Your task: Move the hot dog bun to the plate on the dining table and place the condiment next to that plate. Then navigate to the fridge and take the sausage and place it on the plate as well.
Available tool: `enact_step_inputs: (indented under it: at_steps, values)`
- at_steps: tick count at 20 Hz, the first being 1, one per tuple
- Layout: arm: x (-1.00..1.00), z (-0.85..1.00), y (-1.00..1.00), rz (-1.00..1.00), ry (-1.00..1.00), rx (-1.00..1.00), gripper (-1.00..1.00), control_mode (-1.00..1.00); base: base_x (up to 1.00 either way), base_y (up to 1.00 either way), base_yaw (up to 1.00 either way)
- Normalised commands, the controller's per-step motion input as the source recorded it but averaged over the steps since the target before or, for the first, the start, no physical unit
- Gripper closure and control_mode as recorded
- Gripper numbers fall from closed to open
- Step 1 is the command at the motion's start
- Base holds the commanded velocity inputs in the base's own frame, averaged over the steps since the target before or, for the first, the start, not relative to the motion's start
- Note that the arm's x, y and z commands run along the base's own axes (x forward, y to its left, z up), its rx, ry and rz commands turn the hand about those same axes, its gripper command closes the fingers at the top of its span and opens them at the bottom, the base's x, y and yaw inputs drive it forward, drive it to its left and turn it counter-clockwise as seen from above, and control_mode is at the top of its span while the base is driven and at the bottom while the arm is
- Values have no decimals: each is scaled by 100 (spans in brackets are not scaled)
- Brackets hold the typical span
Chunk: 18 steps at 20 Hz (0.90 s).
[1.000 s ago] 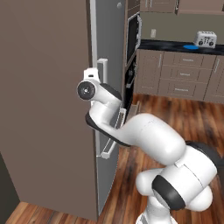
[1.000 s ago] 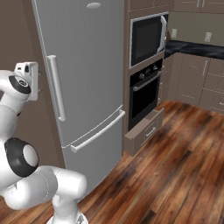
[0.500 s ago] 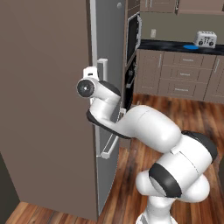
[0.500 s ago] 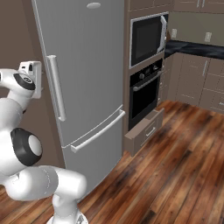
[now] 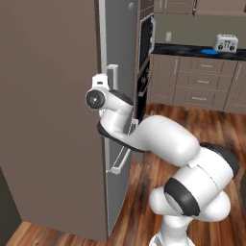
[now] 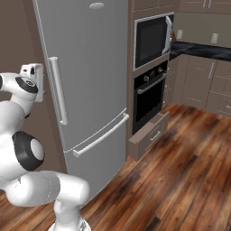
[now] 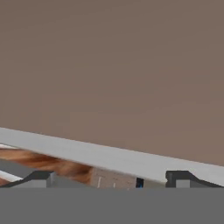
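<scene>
Approaching the fridge [image 6: 90, 81], the gripper [image 7: 111, 177] is hanging spread and empty (nothing between its tips), needing squarer alignment with the door handle [image 6: 58, 90].

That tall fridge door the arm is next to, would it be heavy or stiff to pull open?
Probably heavy: the fridge door is tall and wide. It likely swings stiffly rather than flexing. Its long upright handle looks smooth, so the open gripper might slip.

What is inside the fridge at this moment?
Nothing inside can be seen: both fridge doors are shut, so the sausage is hidden. The open tool sits at the upper door's handle.
</scene>
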Motion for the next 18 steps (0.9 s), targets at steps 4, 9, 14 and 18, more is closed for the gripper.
enact_step_inputs:
  at_steps: [4, 9, 14, 18]
  values:
    - [0, -4, -32, -12, 0, 0, -100, -100, 0, 0, 0]
    - [0, -6, -51, -15, 1, 0, -100, -100, 0, 0, 0]
    - [-5, -10, -33, -10, 2, 0, -100, -100, 0, 0, 0]
    - [-6, -2, -16, 0, 0, 0, -100, -100, 0, 0, 0]
